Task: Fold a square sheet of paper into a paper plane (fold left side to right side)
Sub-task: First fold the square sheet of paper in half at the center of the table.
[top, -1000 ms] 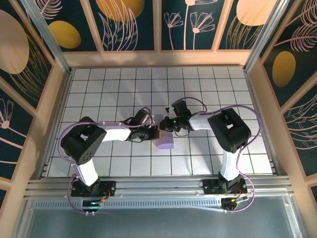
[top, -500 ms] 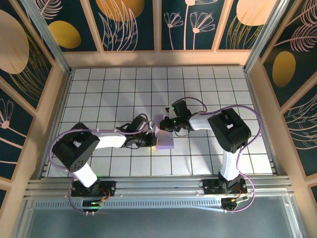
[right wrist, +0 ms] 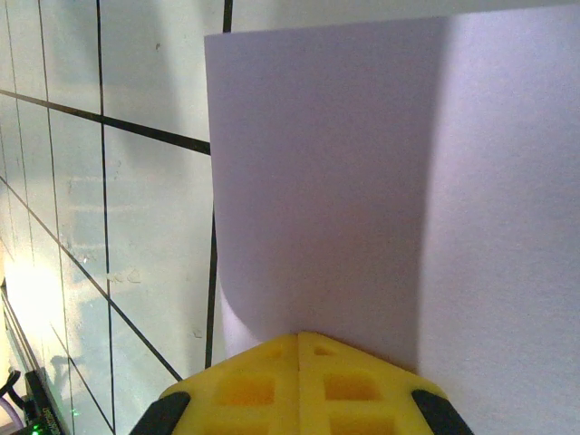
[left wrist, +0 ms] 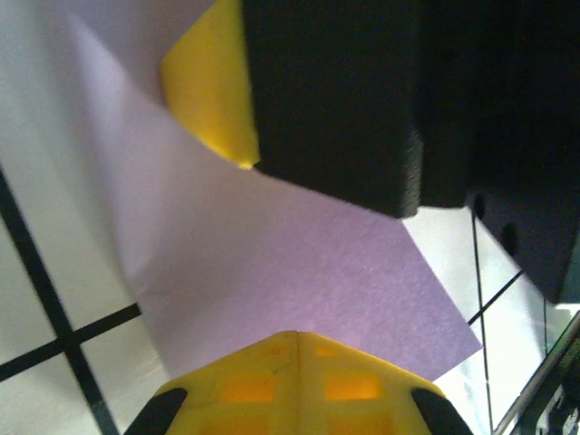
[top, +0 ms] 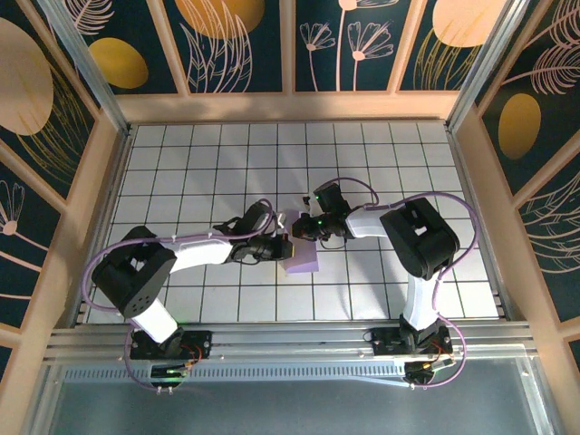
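Counter (top: 181,163) surfaced in white square tiles with thin black grid lines, level and clean; back wall panels (top: 245,45) dark blue, printed with orange discs and pale line-drawn flowers; side panels (top: 36,109) of matching print, set in light wooden framing; aluminium corner posts (top: 86,59) upright; aluminium rails (top: 290,337) along the near edge; grey tray (top: 290,408) beneath.

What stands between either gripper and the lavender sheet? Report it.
Nothing visible does. The left gripper, shut, already meets the square sheet of paper at its left edge. The right gripper, shut, presses down on top of the sheet.
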